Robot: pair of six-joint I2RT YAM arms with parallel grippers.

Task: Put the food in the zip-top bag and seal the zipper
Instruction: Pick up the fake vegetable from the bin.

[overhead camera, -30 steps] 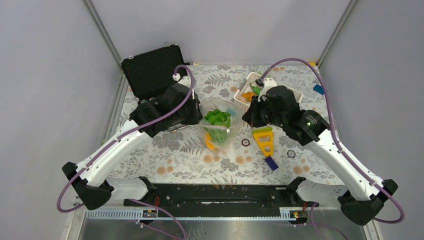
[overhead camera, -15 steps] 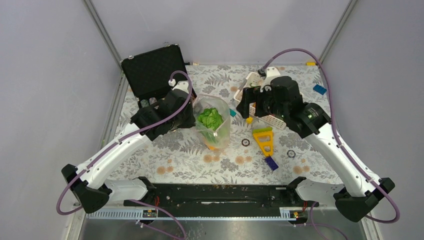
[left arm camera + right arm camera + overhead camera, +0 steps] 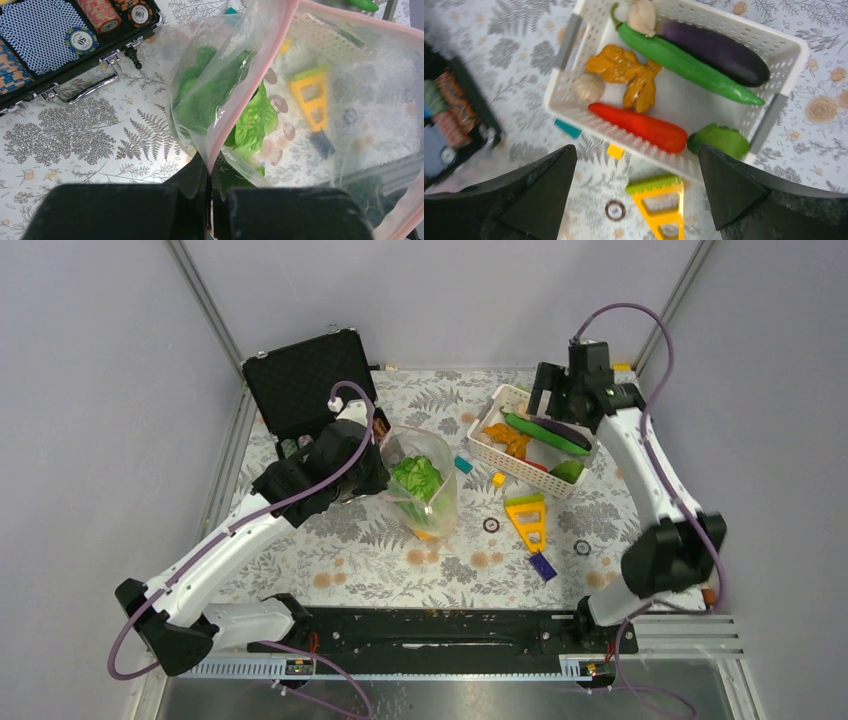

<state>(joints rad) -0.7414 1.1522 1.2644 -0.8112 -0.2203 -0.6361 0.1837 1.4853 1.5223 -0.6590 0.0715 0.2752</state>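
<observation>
Pink zipper (image 3: 248, 85) of the bag (image 3: 428, 446) holding lettuce (image 3: 255, 122), mid-worktop, is clamped by the left gripper (image 3: 209, 172), while the right gripper (image 3: 636, 150) is held wide open above the far-right basket (image 3: 791, 47), where another vegetable (image 3: 684, 55) probably needs grasping next.

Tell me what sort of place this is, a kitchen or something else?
Probably a robotics lab test cell, not a kitchen: the left arm and right arm are mounted at the edge of a table walled by plain grey panels, and the vegetables in the white basket are plastic toys.
</observation>
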